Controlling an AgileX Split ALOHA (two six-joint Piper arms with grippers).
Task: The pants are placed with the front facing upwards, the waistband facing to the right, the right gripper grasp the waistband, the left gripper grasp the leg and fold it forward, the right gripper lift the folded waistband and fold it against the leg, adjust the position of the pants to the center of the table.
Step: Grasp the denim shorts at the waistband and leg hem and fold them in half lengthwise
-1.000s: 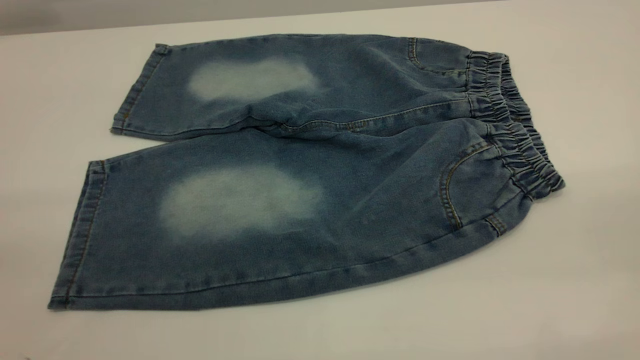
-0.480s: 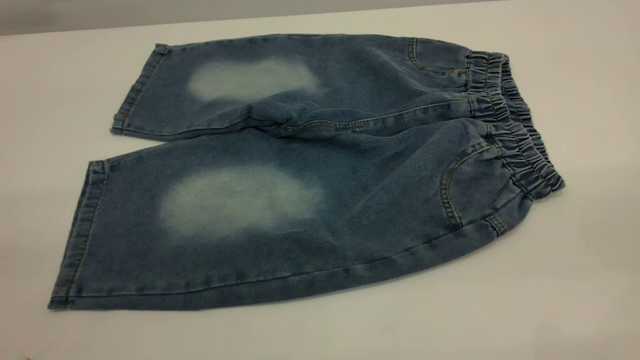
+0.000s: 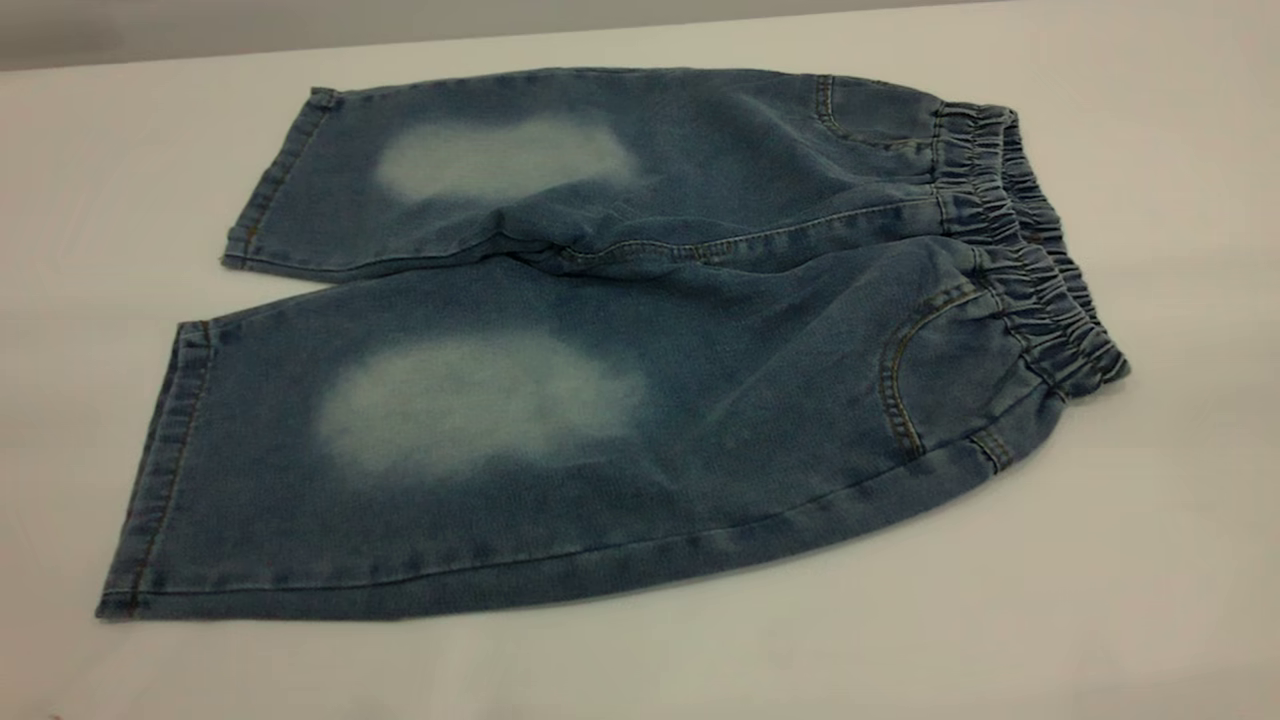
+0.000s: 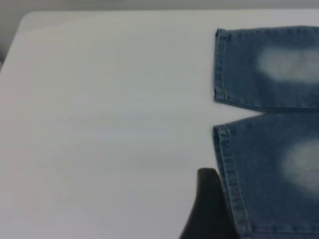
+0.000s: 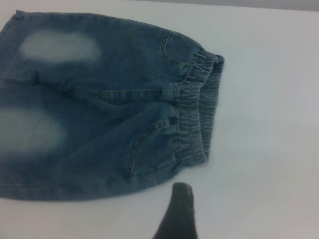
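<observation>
Plain white tabletop [image 3: 1150, 560], wide and smooth, grey wall strip behind. Small knee-length blue denim pants [image 3: 620, 400] laid flat, front up, two legs spread, hems toward the left arm's side. Gathered elastic denim waistband [image 3: 1030, 270] at the right end, slightly rumpled, back layer showing behind the front. Nothing folded yet; no fabric held.

Black tapering right gripper [image 5: 178, 211]: one fingertip seen in its wrist view, above bare table, near the waistband's near corner, apart from cloth. Open or closed: cannot tell. Black blocky left gripper [image 4: 212, 206]: one finger seen just beside the near leg hem [image 4: 227, 164], contact uncertain; state likewise cannot tell.

Step in hand, judged: approach to grasp. Recommended: pinch both waistband layers at the near corner, pinch the hem through both layers, lift together, keep fabric taut to avoid a skewed fold.
</observation>
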